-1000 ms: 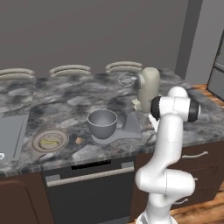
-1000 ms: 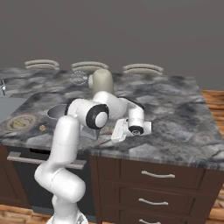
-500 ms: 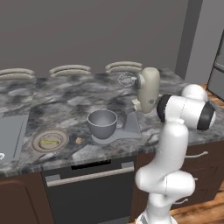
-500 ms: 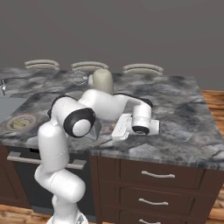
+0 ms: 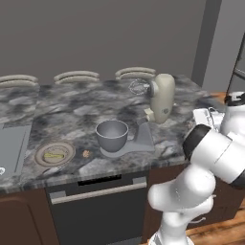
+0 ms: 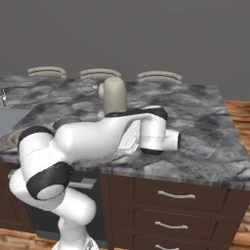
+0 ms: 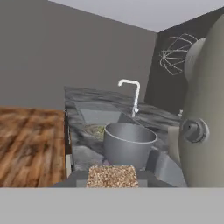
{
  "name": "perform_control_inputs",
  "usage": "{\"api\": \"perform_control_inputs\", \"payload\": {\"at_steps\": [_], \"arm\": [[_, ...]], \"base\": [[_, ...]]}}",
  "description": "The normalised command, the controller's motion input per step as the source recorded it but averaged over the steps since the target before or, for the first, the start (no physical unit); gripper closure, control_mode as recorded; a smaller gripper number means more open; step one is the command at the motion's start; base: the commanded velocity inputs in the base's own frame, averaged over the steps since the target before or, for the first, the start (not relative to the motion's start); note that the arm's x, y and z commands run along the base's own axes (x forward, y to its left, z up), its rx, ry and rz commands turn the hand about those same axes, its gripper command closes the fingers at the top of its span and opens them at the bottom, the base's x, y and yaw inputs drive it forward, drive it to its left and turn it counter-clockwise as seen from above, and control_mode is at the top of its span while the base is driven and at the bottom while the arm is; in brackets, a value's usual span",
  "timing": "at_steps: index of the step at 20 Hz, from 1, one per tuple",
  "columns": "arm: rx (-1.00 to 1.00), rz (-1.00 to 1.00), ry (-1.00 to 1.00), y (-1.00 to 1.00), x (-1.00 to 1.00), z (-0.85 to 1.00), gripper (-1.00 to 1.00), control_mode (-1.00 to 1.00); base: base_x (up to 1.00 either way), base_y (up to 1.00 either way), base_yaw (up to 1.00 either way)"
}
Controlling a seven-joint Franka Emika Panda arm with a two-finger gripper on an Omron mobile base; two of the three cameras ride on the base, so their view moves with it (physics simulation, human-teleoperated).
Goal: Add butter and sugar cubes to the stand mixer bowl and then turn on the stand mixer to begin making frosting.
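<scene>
Since the earlier frames the arm's elbow had swung out to the right and nearer the cameras, while the counter and everything on it lay as before; the gripper sat low at the right of the stand mixer, its tips closed together on a speckled tan sugar cube, as the hand view showed; that view looked left past the mixer's side knob and over the grey base plate toward the stand mixer bowl; the bowl stood on the base plate, left of the mixer's neck, and appeared empty from the left base view; the wire whisk hung tilted up, clear of the bowl; the butter lay on the tan plate at the near left of the counter, and a second cube rested on the stone between plate and bowl; the step in hand was judged to be carrying the sugar to the bowl, with nothing yet added and the mixer not yet switched on; the next move called for raising the held cube above the rim, bringing it left past the neck without striking it, centring it over the bowl, and only then parting the jaws.
</scene>
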Motion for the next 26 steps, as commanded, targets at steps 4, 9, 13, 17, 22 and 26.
{"api": "perform_control_inputs", "payload": {"at_steps": [4,9,13,17,22,26], "arm": [[-0.12,-0.07,0.00,0.46,-0.90,0.78,1.00,-1.00],[-0.18,0.00,0.00,0.86,-0.76,0.70,1.00,-1.00],[-0.24,0.00,0.00,1.00,-0.62,0.54,1.00,-1.00],[-0.27,0.00,0.00,1.00,-0.35,0.34,1.00,-1.00],[-0.26,0.00,0.05,1.00,-0.05,0.23,1.00,-1.00],[-0.26,-0.02,0.07,0.91,0.06,0.09,1.00,-1.00]], "base": [[0.00,0.00,0.00],[0.00,0.00,0.00],[0.00,0.00,0.00],[0.00,0.00,0.00],[0.00,0.00,0.00],[0.00,0.00,0.00]]}}
